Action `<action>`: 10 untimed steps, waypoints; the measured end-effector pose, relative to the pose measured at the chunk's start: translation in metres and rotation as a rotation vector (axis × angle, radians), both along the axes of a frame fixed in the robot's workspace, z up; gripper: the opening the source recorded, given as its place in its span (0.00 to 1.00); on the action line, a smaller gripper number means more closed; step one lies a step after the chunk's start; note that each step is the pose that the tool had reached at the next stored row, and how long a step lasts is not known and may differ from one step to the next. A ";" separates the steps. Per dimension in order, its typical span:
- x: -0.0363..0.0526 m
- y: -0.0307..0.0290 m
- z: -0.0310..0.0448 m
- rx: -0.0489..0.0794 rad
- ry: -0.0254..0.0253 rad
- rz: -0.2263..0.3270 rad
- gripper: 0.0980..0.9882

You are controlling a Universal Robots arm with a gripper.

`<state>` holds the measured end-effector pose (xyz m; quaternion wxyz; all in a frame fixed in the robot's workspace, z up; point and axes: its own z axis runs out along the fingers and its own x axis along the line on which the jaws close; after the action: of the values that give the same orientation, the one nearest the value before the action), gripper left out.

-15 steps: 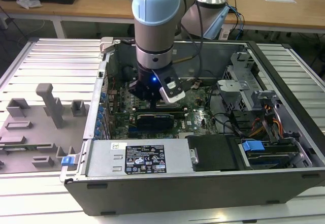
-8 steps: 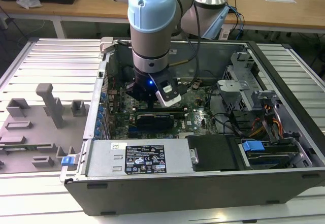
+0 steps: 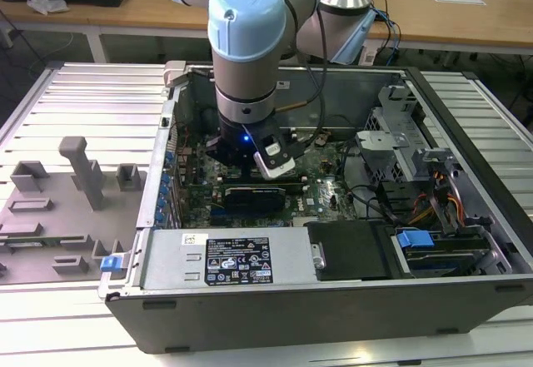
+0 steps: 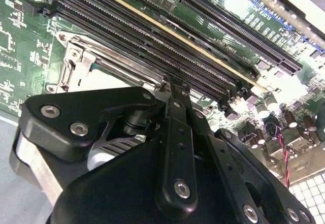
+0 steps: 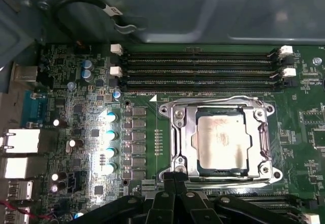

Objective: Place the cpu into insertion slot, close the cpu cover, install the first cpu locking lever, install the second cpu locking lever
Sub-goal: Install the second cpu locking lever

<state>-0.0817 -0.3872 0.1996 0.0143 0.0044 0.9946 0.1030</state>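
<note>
Gripper (image 5: 175, 183) hovers at the socket's lower edge, lower centre of the first wrist view, fingers pinched narrow, holding nothing; cpu (image 5: 222, 141) sits in the insertion slot (image 5: 189, 170); cpu cover (image 5: 182, 132) looks closed; levers' state I cannot tell.

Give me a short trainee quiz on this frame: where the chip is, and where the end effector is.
1. True or false: the cpu lies inside the insertion slot.
2. In the first wrist view, the end effector is nearest to: A) the edge of the cpu cover; B) a blue drive latch; C) a grey fixture tray.
3. What colour is the motherboard?
Key: 1 true; 2 A; 3 green.
</note>
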 end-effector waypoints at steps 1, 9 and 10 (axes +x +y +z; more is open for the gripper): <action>0.0000 0.0000 0.0001 0.000 0.0001 0.000 0.01; -0.0003 0.0006 0.0117 -0.010 -0.0031 0.000 0.01; -0.0006 0.0006 0.0105 -0.010 -0.0042 0.000 0.01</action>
<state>-0.0823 -0.3866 0.2101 0.0164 0.0042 0.9951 0.0979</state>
